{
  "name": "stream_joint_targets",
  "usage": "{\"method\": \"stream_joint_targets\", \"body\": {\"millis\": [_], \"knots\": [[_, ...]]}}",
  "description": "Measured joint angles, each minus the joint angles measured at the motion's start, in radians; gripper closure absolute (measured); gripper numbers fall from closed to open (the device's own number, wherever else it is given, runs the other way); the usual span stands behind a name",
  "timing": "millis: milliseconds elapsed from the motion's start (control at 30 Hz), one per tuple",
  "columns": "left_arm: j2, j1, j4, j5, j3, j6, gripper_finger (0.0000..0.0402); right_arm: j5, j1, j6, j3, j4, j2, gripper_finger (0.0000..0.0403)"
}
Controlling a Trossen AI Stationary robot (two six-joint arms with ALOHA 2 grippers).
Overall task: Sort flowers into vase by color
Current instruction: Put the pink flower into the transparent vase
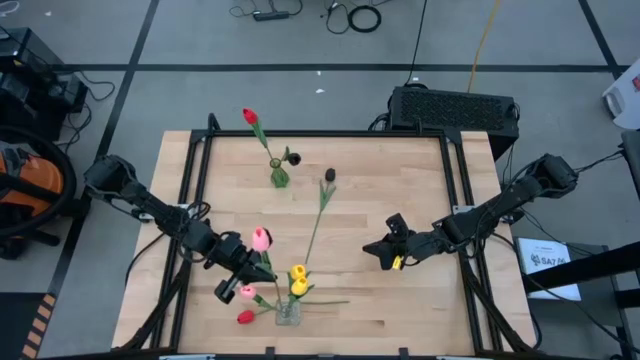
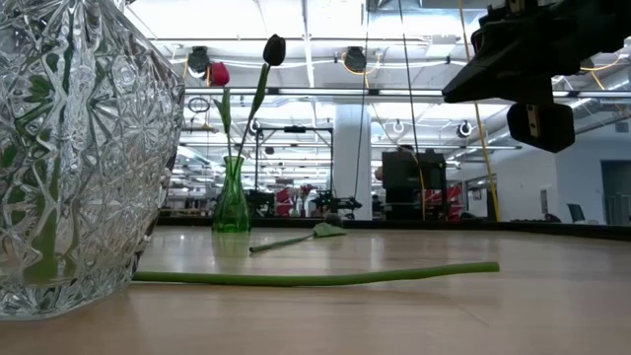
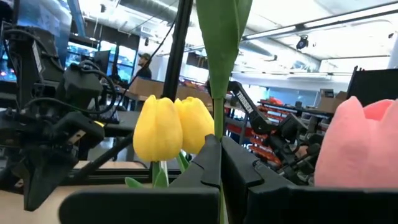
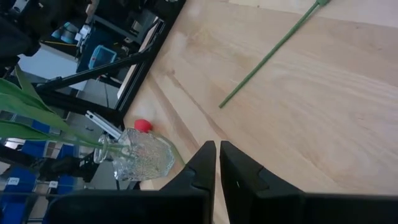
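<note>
L gripper (image 1: 262, 270) is pinched tight on the pink tulip (image 1: 261, 238) stem, right by the clear vase (image 1: 288, 312) w/ yellow tulips (image 1: 298, 279) — go slow, tip stem straight in. R gripper (image 1: 381, 251) is closed, holds nothing, waits mid-table.

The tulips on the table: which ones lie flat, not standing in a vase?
The dark maroon tulip and a red one. Their long stems lie flat on the table, while the others stand in vases or are held by the left pincer.
</note>
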Motion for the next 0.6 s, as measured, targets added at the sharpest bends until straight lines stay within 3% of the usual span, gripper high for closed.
{"method": "stream_joint_targets", "body": {"millis": [300, 600], "knots": [[0.005, -0.001, -0.106, 0.022, 0.000, 0.001, 0.0401, 0.000, 0.000, -0.001, 0.000, -0.001, 0.000, 0.0387], [0.096, -0.001, -0.127, 0.022, 0.000, 0.003, 0.0400, 0.001, 0.000, -0.005, 0.000, -0.001, 0.000, 0.0387]]}}
